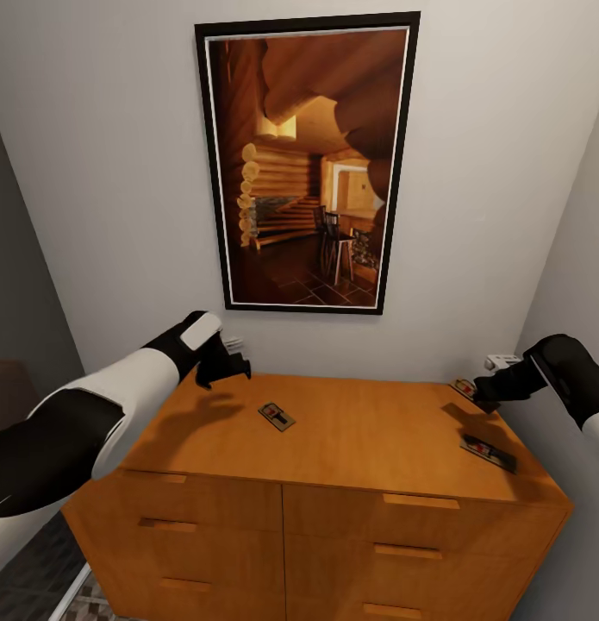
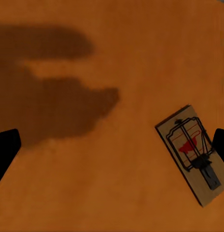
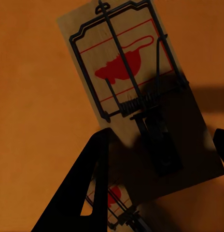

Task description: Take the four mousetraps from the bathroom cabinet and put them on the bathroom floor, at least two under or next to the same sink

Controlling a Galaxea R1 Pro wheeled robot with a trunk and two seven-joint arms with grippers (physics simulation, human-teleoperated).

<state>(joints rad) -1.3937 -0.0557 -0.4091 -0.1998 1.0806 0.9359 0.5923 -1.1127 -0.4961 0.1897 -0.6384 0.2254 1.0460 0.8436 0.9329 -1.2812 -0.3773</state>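
Orange-brown cabinet (image 1: 351,440) top, three mousetraps (image 1: 277,417), framed picture (image 1: 308,164) above.

No words, numbers or brand names can be read anywhere. The nearest thing to a sign is the red mouse silhouette inside thin red lines printed on the mousetraps (image 3: 136,92) lying on the cabinet (image 1: 333,448), and it carries no lettering.

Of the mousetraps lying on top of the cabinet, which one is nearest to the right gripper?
The mousetrap near the front right edge of the cabinet: the right gripper holds the one at the back right. The other lies mid-top.
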